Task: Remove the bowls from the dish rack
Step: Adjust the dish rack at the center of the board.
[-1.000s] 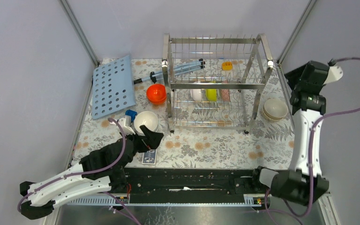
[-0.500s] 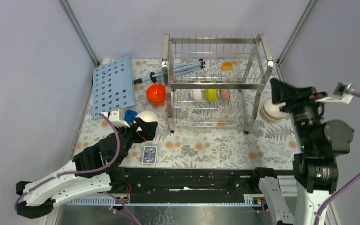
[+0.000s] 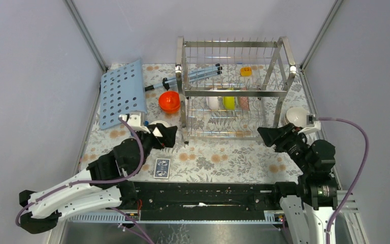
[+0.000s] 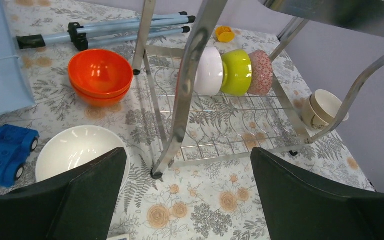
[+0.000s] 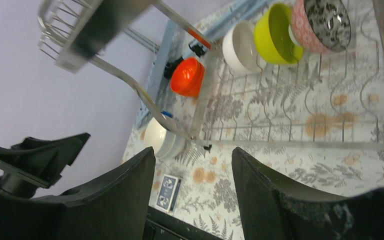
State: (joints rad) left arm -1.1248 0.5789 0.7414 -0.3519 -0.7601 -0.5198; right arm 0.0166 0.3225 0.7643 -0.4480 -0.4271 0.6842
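Note:
The steel wire dish rack [image 3: 231,93] stands at the back middle. On its lower tier stand a white bowl [image 3: 213,102], a yellow-green bowl [image 3: 228,101] and a pink patterned bowl [image 3: 243,101], all on edge. They also show in the left wrist view: white [image 4: 207,70], green [image 4: 237,71], pink [image 4: 261,71]. My left gripper [image 3: 165,136] is open and empty, raised over the table by the rack's front left leg, beside a white bowl [image 4: 75,150]. My right gripper [image 3: 264,134] is open and empty in front of the rack's front right corner.
An orange bowl [image 3: 169,101] sits left of the rack and cream bowls [image 3: 297,116] right of it. A light-blue perforated board [image 3: 122,94], a blue toy car [image 4: 5,152], a card deck [image 3: 162,168] and blue-handled rods [image 3: 193,75] lie at the left. A small yellow item [image 3: 246,71] sits on the table behind the rack.
My right arm has swung inward from the right to in front of the rack. My left gripper has moved up beside the white bowl, by the rack's left leg.

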